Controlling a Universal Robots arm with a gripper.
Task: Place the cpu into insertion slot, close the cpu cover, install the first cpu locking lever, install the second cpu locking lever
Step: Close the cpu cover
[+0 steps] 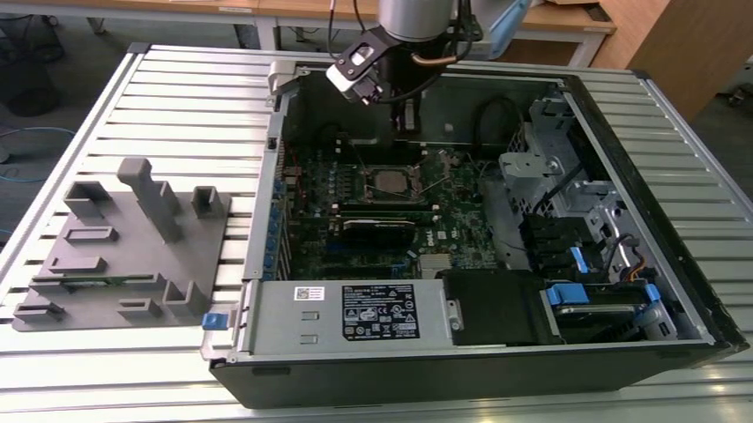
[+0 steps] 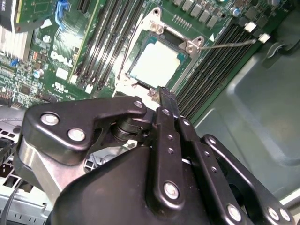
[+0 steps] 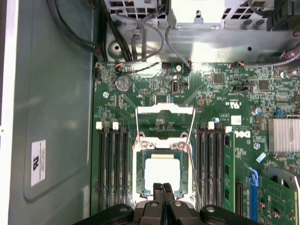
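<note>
**Pincer shut at the slot's edge, chip seated, cover up**

One pincer [image 3: 165,188] shows in both wrist views, its two fingers pressed together with nothing visible between them. The tips [image 2: 167,95] hang at the rim of the one insertion slot [image 3: 138,174]; I cannot tell whether they touch it. The one cpu [image 3: 162,171] lies flat inside that slot, and its whole pale top [image 2: 157,65] is bare. The one cpu cover [image 3: 165,108] is not down on the chip; its thin silvery frame shows just past the slot's far edge. One thin wire lever [image 2: 225,43] sticks out from a slot corner, over the neighbouring memory slots.

Two banks of long black memory slots [image 3: 113,164] flank the slot closely, one on each side. Past one bank lies a broad bare grey case panel [image 3: 56,117], the widest free space nearby.

In the exterior view the pincer [image 1: 406,123] reaches down at upper centre into one open computer case [image 1: 471,370]. The slot [image 1: 390,182] sits mid-frame just below it. The case rests on a slatted worktop [image 1: 153,97]. One grey fixture block [image 1: 118,264] stands close beside it, on the exterior view's left.
</note>
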